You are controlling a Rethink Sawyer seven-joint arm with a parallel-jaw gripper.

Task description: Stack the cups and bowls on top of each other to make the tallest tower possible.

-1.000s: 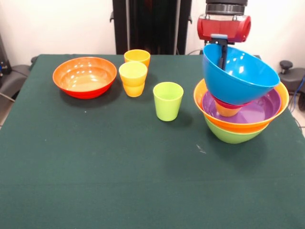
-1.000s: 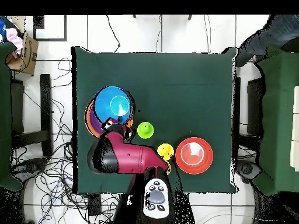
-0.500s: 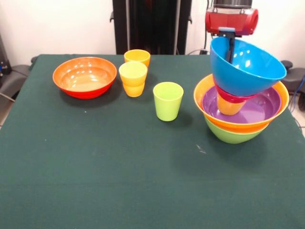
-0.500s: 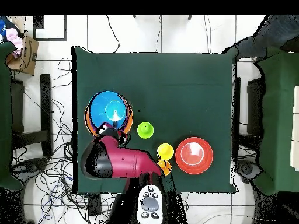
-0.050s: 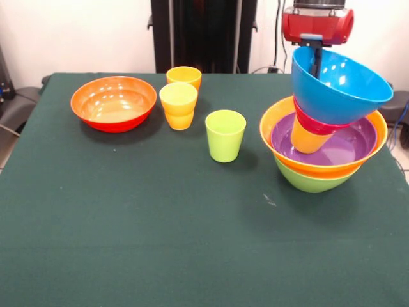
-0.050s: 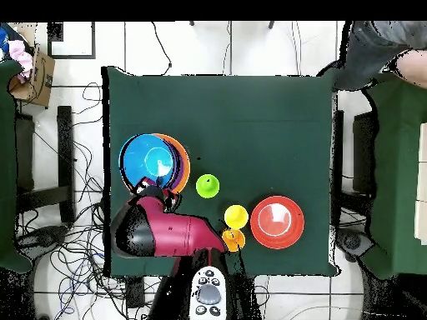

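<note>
Jaws [image 5: 316, 59] clamped on the blue bowl [image 5: 342, 89] rim, bowl tilted. It sits over a magenta-red bowl [image 5: 313, 123] and orange cup [image 5: 305, 139] inside the purple bowl [image 5: 348, 146]. Lime green cup [image 5: 225, 135] stands apart beside that stack.

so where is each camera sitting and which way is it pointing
Front view: sits across the table, looking down at a slant at the bowls and cups; of the robot only the red wrist and the claw on the blue bowl rim show at top right.
Overhead view: hangs above, looking straight down; the red and black arm reaches up from the bottom edge, and a person's sleeve shows top right.
Both share the blue bowl tilted over the stack, the lime green cup and the red-orange bowl.
</note>
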